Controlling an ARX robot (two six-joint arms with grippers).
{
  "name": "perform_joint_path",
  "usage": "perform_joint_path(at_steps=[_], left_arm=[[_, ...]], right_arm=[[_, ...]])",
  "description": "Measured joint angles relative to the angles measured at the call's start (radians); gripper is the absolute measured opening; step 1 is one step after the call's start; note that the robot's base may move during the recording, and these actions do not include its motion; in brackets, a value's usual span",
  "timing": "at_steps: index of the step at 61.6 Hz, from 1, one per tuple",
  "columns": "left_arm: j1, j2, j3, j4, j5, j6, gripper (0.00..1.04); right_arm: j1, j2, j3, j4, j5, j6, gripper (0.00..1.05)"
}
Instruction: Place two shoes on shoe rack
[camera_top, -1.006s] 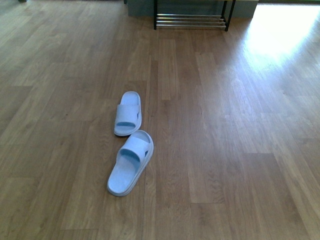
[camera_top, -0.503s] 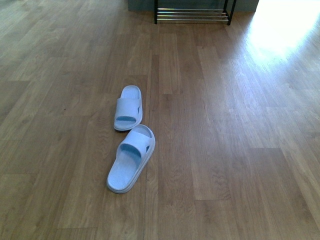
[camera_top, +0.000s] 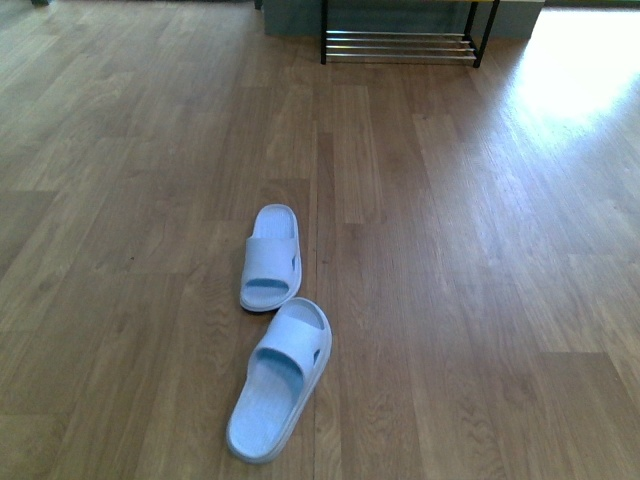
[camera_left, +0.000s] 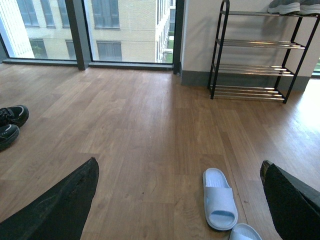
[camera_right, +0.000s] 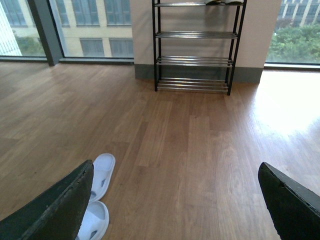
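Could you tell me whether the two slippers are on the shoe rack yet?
Off it: the far slipper and the near slipper lie on the wooden floor, short of the shoe rack.

1. Setting: a lived-in room, probably a home or flat. Bare wood-plank floor (camera_top: 450, 300) throughout.
2. Floor-level windows (camera_left: 125, 30) well ahead of the left gripper (camera_left: 178, 164); pale building (camera_left: 135, 22) outside.
3. Shoe rack (camera_right: 195, 35) against the wall (camera_right: 257, 35), well ahead of the right gripper (camera_right: 176, 165).
4. Loose footwear: pale blue slides (camera_top: 271, 258) near both grippers; black sneakers (camera_left: 12, 117) well apart from the left gripper.
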Motion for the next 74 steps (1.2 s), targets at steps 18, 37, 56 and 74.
perform_joint_path(at_steps=[18,37,56,74], left_arm=[[0.0,0.0,0.0,0.0,0.0,0.0,0.95],[0.0,0.0,0.0,0.0,-0.002,0.0,0.95],[0.0,0.0,0.0,0.0,-0.001,0.0,0.95],[0.0,0.0,0.0,0.0,-0.001,0.0,0.95]], right_arm=[[0.0,0.0,0.0,0.0,0.0,0.0,0.95],[0.0,0.001,0.0,0.0,-0.003,0.0,0.95],[-0.089,0.757,0.031,0.338,-0.055,-0.154,0.95],[-0.023,1.896,0.221,0.925,0.012,-0.179,0.95]])
